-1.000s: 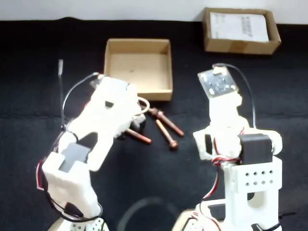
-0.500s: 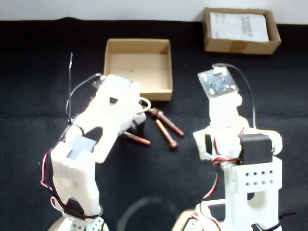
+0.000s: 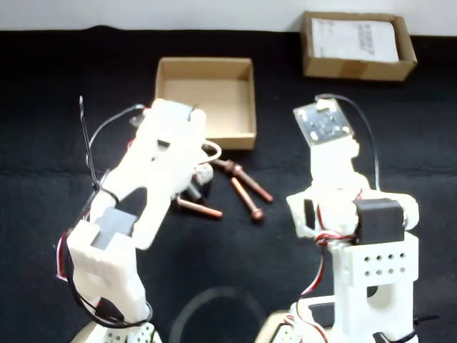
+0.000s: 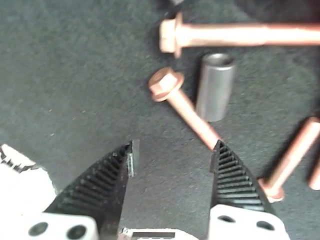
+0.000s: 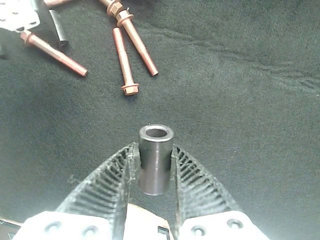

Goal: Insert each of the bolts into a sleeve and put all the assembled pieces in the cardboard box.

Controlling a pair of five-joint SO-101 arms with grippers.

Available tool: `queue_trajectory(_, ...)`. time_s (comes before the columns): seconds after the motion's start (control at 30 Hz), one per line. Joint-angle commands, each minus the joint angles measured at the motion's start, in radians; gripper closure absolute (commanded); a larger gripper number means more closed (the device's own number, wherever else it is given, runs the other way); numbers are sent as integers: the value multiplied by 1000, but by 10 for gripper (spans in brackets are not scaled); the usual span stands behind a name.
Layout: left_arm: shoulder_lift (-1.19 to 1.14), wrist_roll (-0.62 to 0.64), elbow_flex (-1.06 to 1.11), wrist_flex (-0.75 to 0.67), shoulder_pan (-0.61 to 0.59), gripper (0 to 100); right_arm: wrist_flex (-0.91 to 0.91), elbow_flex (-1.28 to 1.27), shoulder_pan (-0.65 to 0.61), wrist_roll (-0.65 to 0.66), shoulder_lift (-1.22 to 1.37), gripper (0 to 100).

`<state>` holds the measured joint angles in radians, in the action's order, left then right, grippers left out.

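My left gripper is open just above the black mat, its right fingertip at the threaded end of a copper bolt. A dark metal sleeve lies beside that bolt, with another bolt past it. My right gripper is shut on a second sleeve, held upright with its bore showing. In the high view, four bolts lie just in front of the empty cardboard box. The left arm leans over them and the right arm stands to their right.
A second cardboard box holding a white sheet sits at the back right. A thin black cable sticks up beside the left arm. The black mat is bare to the right of the bolts.
The left arm has shifted over the bolts, and the bolt nearest it has slid slightly to the left. Its cable has swung. The right arm has kept still with its sleeve.
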<state>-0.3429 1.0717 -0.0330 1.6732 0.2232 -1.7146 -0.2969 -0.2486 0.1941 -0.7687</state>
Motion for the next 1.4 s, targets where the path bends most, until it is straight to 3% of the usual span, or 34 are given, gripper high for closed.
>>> queue_trajectory(0.0, 47, -2, -22, 31, 2, 766, 12, 2, 12, 5, -15, 992)
queue_trajectory(0.27, 45, -2, 91, 17, 4, 766, 12, 2, 8, 9, -13, 992)
queue_trajectory(0.57, 45, 3, 214, -218, 5, 766, 10, 2, 5, 9, -13, 992)
queue_trajectory(1.13, 59, 5, 151, -216, 2, 766, 12, -71, 5, 9, -19, 992)
queue_trajectory(1.37, 51, 5, 82, -218, -93, 766, 12, -68, 5, 11, -16, 992)
